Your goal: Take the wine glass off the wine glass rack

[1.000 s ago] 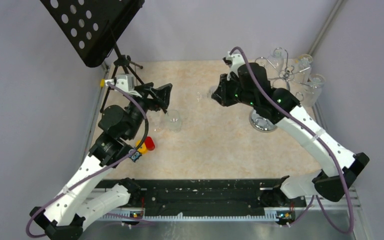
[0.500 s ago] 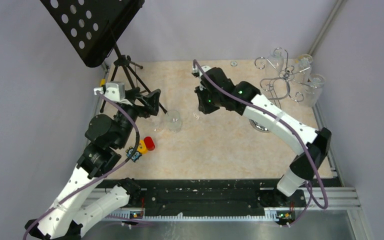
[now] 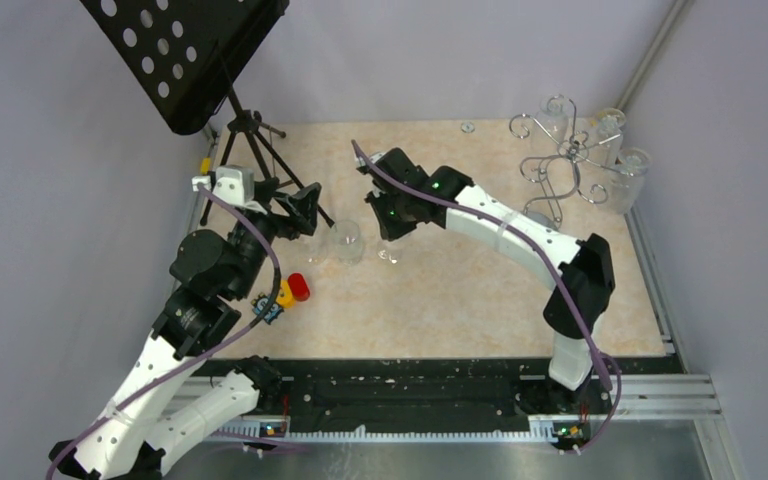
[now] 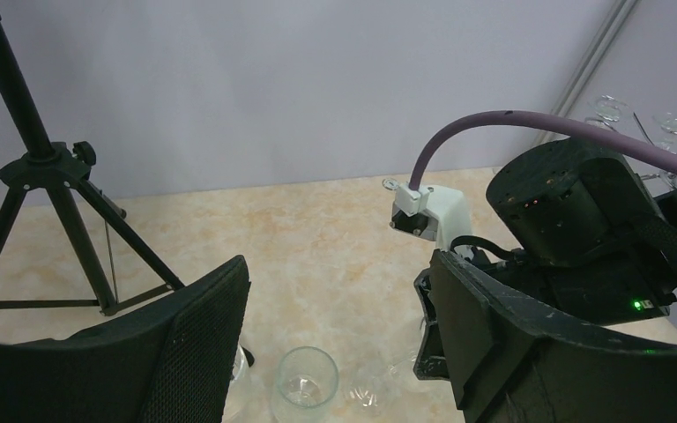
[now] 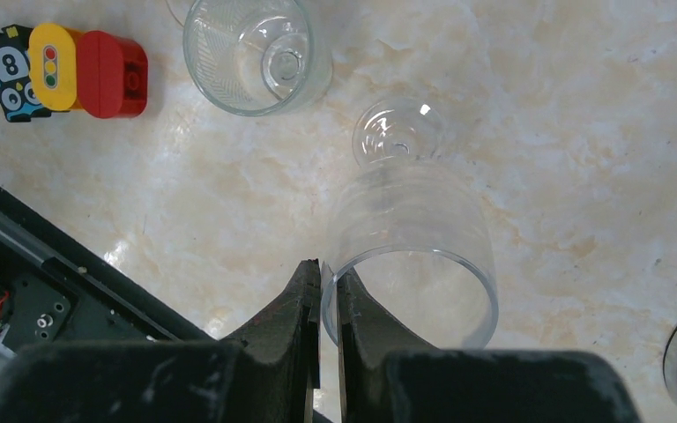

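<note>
Glass (image 5: 414, 220) off rack (image 3: 560, 165), in right gripper (image 5: 328, 273)

The table (image 3: 440, 290) bears the rack at its far right. The right gripper's jaws pinch the glass by its rim near mid-table, well apart from the rack. The left gripper (image 4: 337, 264) hangs near a 2nd glass (image 4: 304, 388), jaws spread.

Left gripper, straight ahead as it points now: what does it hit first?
Probably the right arm's wrist, near the middle of the left gripper's wrist view. The glass standing on the table is too low. Depth unclear.
</note>
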You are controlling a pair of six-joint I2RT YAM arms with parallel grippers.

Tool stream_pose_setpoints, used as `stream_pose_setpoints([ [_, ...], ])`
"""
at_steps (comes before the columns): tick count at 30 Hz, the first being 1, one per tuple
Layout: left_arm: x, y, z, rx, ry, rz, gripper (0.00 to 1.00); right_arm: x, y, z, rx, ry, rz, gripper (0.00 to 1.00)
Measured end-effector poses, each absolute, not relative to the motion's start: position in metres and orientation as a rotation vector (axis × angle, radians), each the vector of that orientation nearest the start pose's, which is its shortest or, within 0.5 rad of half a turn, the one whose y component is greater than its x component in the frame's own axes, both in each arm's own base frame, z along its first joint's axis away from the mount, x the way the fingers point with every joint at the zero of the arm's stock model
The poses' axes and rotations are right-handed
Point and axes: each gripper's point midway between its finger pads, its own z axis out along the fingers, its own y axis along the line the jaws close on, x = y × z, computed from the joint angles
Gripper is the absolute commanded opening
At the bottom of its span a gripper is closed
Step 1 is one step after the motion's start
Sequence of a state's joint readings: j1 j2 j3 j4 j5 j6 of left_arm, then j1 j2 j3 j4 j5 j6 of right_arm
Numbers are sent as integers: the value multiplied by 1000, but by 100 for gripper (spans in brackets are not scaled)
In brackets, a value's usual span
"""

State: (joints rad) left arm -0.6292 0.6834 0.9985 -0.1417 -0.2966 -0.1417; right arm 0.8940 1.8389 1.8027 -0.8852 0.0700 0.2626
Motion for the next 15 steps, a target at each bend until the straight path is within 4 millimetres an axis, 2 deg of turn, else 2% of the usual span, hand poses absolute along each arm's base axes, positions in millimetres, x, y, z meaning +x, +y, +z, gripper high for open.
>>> stream_pose_setpoints([
  [9,250,-129,414,121,1417,-436,79,290,364,200,-767,2406,419,0],
  [15,250,-130,414,124,1416,-438,79,294,370,186,-782,2429,396,0],
])
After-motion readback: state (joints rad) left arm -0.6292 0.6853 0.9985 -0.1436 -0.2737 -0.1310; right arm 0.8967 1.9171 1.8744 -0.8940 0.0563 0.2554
